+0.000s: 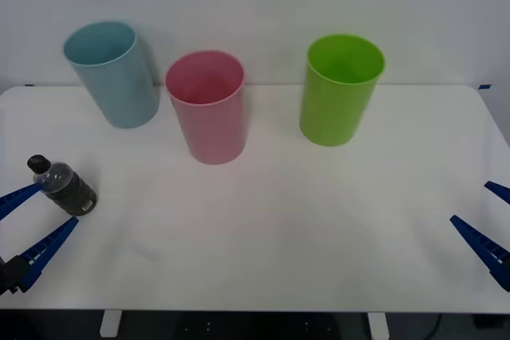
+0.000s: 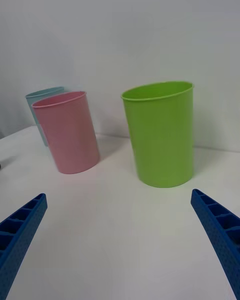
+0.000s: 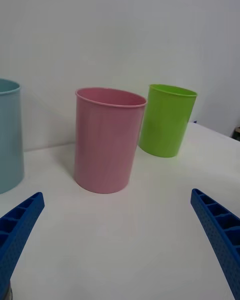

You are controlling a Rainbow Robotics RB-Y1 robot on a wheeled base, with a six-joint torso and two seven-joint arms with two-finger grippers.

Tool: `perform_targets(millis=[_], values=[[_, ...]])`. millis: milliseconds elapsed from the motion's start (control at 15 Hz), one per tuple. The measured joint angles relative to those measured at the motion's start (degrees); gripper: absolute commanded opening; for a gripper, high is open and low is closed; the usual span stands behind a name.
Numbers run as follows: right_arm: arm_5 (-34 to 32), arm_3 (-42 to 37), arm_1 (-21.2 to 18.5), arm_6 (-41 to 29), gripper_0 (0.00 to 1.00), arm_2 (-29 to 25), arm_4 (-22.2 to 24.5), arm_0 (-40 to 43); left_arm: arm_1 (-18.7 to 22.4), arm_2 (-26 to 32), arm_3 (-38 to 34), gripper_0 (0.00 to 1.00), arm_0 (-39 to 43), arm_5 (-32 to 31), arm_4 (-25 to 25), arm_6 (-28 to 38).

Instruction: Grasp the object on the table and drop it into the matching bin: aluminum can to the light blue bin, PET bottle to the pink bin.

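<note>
Front view: the bottle (image 1: pixel 66 185) stands tilted at lower left, cap toward the upper left, beside the wide-open left gripper (image 1: pixel 40 212); the right gripper (image 1: pixel 482 214) is wide open too.

The left gripper (image 1: pixel 36 214) and right gripper (image 1: pixel 488 218) are cut off by the front view's edges — fingers alone visible. In the right wrist view the pink bin (image 2: pixel 69 132) hides most of the light blue bin (image 2: pixel 42 100).

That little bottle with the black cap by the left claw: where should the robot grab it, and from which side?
Probably around the dark lower body of the bottle, its widest part, not the narrow black cap. It stands at the table's left edge, right at the open left gripper, with blue fingers not yet around it, so closing in from the robot's own side looks simplest.
</note>
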Motion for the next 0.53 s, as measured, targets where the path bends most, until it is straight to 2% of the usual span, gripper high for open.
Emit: perform_targets(millis=[200,333,533], values=[[0.0,0.0,0.0,0.0,1.0,0.0,0.0,0.0,0.0,0.0,0.0,1.0,0.0,0.0,0.0,0.0],[0.0,0.0,0.0,0.0,1.0,0.0,0.0,0.0,-2.1,-0.2,0.5,1.0,0.0,-0.1,0.3,0.0],[0.0,0.0,0.0,0.0,1.0,0.0,0.0,0.0,-2.5,-1.0,0.4,1.0,0.1,0.2,1.8,-0.2]])
